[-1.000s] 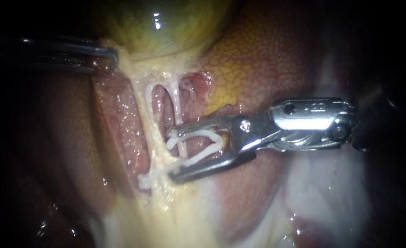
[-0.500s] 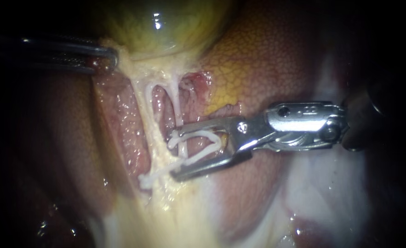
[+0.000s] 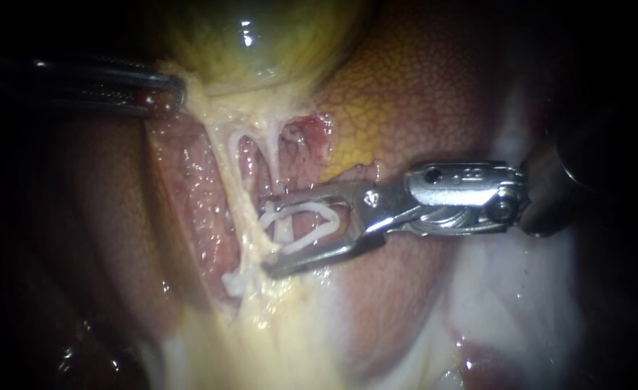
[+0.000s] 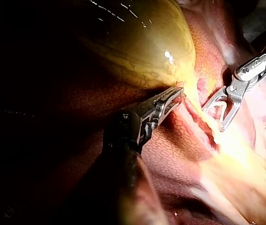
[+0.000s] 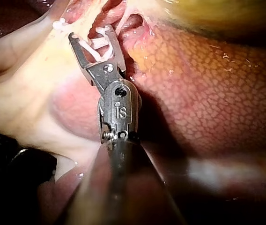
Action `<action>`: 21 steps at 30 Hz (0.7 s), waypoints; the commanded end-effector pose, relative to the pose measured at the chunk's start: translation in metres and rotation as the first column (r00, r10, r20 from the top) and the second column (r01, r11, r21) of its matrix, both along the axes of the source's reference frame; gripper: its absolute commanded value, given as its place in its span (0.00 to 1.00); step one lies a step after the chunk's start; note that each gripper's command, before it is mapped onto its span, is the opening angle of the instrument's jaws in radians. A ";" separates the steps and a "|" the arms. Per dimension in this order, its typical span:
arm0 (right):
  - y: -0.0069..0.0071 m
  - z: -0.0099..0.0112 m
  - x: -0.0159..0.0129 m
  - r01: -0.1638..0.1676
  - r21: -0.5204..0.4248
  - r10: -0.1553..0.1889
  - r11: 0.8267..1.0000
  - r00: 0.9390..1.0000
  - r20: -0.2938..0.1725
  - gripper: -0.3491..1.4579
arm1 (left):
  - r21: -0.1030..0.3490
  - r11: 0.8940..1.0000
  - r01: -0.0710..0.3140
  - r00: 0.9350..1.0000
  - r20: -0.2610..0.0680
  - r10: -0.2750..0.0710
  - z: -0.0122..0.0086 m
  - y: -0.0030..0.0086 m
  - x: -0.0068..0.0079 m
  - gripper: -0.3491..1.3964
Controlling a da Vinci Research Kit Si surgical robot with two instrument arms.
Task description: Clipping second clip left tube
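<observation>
One clip (image 3: 304,208) held in right instrument (image 3: 264,237), left instrument (image 3: 180,92) probably gripping gallbladder (image 3: 253,43)

Gallbladder (image 3: 253,43) on top, left instrument (image 3: 178,90) at its left edge; tubes (image 3: 233,173) below, right instrument (image 3: 266,238) with clip (image 3: 313,209) reaching them from right, over liver (image 3: 420,94).

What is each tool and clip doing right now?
Left instrument, jaws shut on the gallbladder edge.
Right instrument, jaws gripping the open clip.
Open clip, astride a tube, not squeezed shut.
Closed clip, shut, lower on the pale tissue.
</observation>
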State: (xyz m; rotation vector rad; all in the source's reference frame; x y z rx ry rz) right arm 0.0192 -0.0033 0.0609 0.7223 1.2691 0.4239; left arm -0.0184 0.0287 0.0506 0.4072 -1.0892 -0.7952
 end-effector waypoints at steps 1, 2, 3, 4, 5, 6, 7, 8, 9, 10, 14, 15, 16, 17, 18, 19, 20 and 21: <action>-0.0001 -0.0001 0.0002 0.000 0.012 0.000 1.000 1.000 -0.016 0.44 | -0.001 1.000 0.000 1.000 0.000 0.000 0.0000 0.0000 0.0000 0.00; 0.0000 -0.0001 0.0004 0.000 0.028 0.001 1.000 0.999 -0.035 0.44 | -0.001 1.000 0.000 1.000 0.000 0.000 0.0001 0.0000 0.0000 0.00; 0.0000 0.0000 0.0006 -0.002 0.042 0.004 0.999 0.999 -0.049 0.44 | -0.001 1.000 0.000 1.000 0.000 0.000 0.0001 0.0000 -0.0001 0.00; 0.0001 0.0000 0.0007 -0.001 0.057 0.005 0.998 0.998 -0.064 0.44 | 0.004 1.000 0.002 1.000 0.000 -0.002 0.0001 0.0000 -0.0001 0.00; 0.0001 0.0000 0.0009 -0.001 0.064 0.006 0.998 0.997 -0.077 0.44 | 0.004 1.000 0.002 1.000 0.000 -0.002 0.0002 0.0000 -0.0001 0.00; 0.0001 0.0001 0.0011 0.001 0.071 0.006 0.997 0.996 -0.094 0.44 | 0.004 1.000 0.002 1.000 0.000 -0.002 0.0002 0.0000 -0.0001 0.00; 0.0002 0.0001 0.0013 0.002 0.085 0.008 0.996 0.994 -0.108 0.44 | 0.004 1.000 0.002 1.000 0.000 -0.002 0.0002 0.0000 -0.0001 0.00; 0.0002 0.0001 0.0014 0.003 0.092 0.008 0.996 0.993 -0.121 0.44 | 0.004 1.000 0.002 1.000 0.000 -0.002 0.0002 0.0000 -0.0001 0.00; 0.0002 0.0001 0.0015 0.009 0.095 0.004 0.995 0.990 -0.142 0.44 | 0.004 1.000 0.002 1.000 0.000 -0.002 0.0002 0.0000 -0.0001 0.00; 0.0002 0.0001 0.0016 0.013 0.096 0.002 0.995 0.988 -0.154 0.44 | 0.004 1.000 0.002 1.000 0.000 -0.002 0.0002 0.0000 -0.0001 0.00; 0.0002 0.0001 0.0021 0.033 0.104 -0.009 0.994 0.975 -0.221 0.44 | 0.004 1.000 0.002 1.000 0.000 -0.002 0.0002 0.0000 -0.0001 0.00; 0.0002 0.0001 0.0023 0.035 0.106 -0.009 0.994 0.972 -0.236 0.43 | 0.004 1.000 0.002 1.000 0.000 -0.002 0.0002 0.0000 -0.0001 0.00; 0.0002 0.0001 0.0025 0.041 0.108 -0.013 0.993 0.969 -0.249 0.43 | 0.004 1.000 0.002 1.000 0.000 -0.002 0.0002 0.0000 -0.0001 0.00; 0.0002 0.0001 0.0027 0.044 0.109 -0.014 0.993 0.965 -0.260 0.43 | 0.004 1.000 0.002 1.000 0.000 -0.002 0.0002 0.0000 -0.0001 0.00; 0.0001 0.0000 0.0028 0.048 0.111 -0.017 0.993 0.962 -0.272 0.43 | 0.004 1.000 0.003 1.000 0.000 -0.003 0.0002 0.0000 -0.0001 0.00; 0.0001 -0.0001 0.0030 0.053 0.112 -0.019 0.992 0.958 -0.285 0.42 | 0.004 1.000 0.003 1.000 0.000 -0.003 0.0002 0.0000 -0.0001 0.00; 0.0001 -0.0001 0.0032 0.056 0.113 -0.021 0.992 0.957 -0.289 0.42 | 0.004 1.000 0.003 1.000 0.000 -0.003 0.0002 0.0000 -0.0001 0.00; 0.0003 -0.0001 0.0035 0.061 0.114 -0.024 0.992 0.954 -0.299 0.42 | 0.004 1.000 0.003 1.000 0.000 -0.003 0.0002 0.0000 -0.0001 0.00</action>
